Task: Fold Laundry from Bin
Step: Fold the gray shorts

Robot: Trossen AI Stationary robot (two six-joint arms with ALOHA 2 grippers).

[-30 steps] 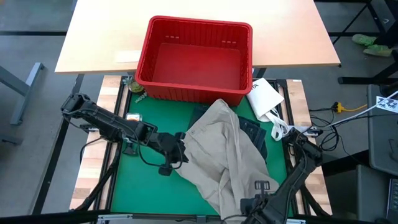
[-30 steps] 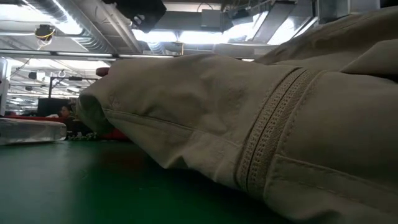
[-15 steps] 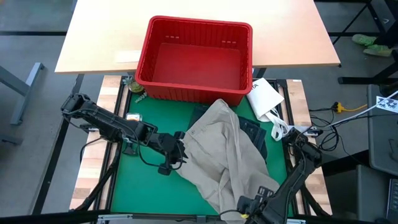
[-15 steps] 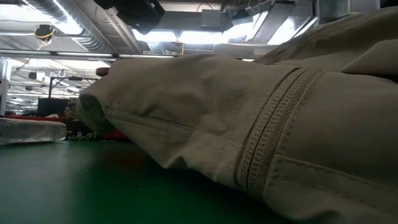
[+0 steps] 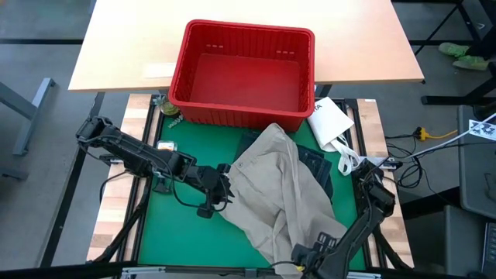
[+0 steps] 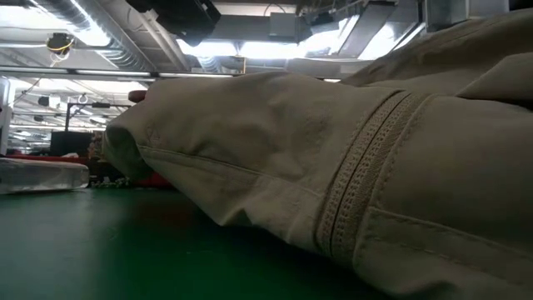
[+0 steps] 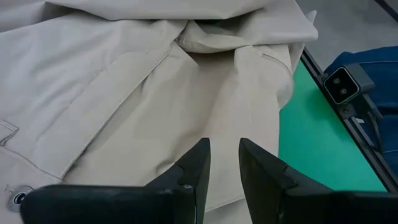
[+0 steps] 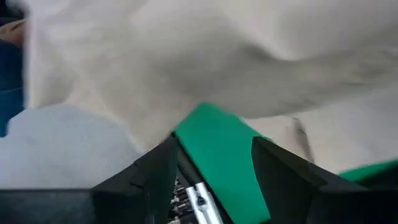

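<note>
Left gripper point(image 5: 222, 188) sits at the left edge of the khaki trousers point(image 5: 280, 194), fingers point(image 7: 198, 163) a narrow gap apart with nothing pinched. Right gripper point(image 5: 319, 249) is at the near right corner, jaws wide, empty. Trousers lie on the green mat point(image 5: 174, 232), long axis running from the red bin point(image 5: 242, 74) down toward the near edge, over denim jeans point(image 5: 316, 164).

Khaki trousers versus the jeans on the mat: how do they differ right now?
The khaki trousers lie on top, spread wide and rumpled across the green mat; the jeans are mostly buried beneath them, only a dark edge showing. The trousers are pale tan, the jeans dark blue. The left gripper sits open at the trousers' edge; no gripper is near the jeans. Both are out of the red bin, unfolded.
</note>
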